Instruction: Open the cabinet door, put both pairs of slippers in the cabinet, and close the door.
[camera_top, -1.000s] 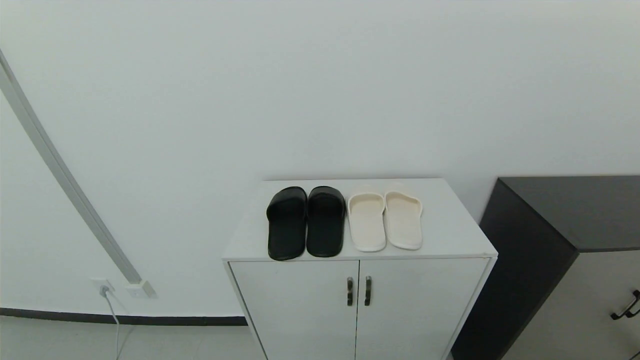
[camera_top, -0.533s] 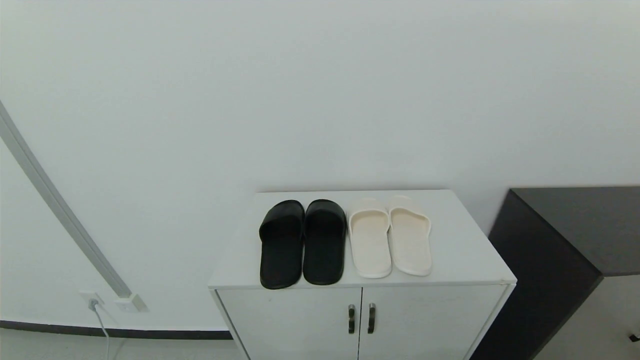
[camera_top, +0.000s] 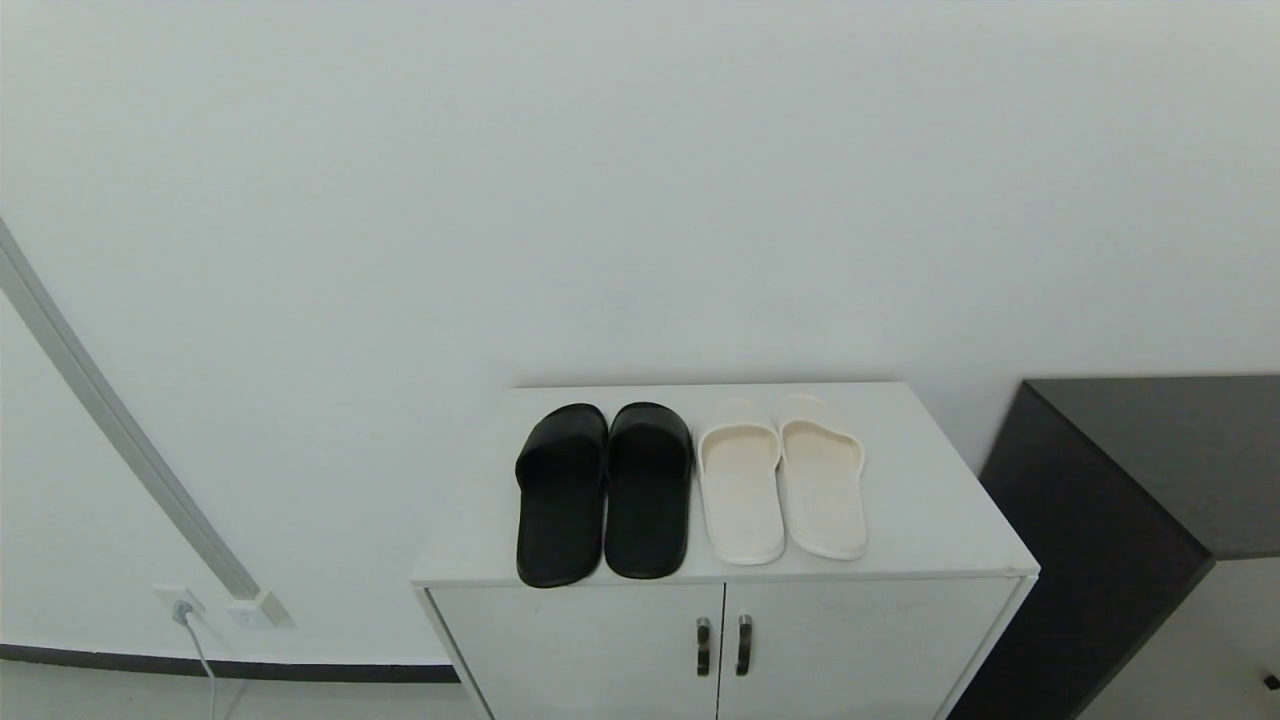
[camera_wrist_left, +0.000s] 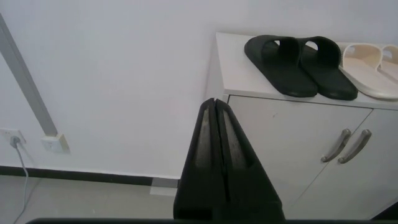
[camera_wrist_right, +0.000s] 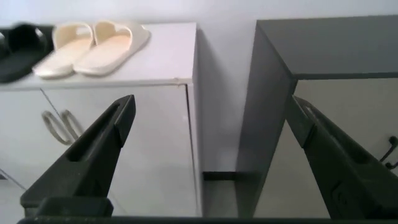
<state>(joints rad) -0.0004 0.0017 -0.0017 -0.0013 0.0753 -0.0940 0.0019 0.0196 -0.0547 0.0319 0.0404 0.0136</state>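
Door-opening not yet begun: left gripper pressed together, right gripper spread wide, cabinet doors shut ahead of both, black slippers and white slippers on top, above them; next move likely requires gripping a handle.

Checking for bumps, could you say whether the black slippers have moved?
No. The black slippers keep their place on the cabinet top beside the white slippers; only the camera shifted.

no text, label, number or sign can be read, neither on the white two-door cabinet, the black rubber slippers, the cream rubber slippers at their 3 o'clock, nor the dark grey cabinet.
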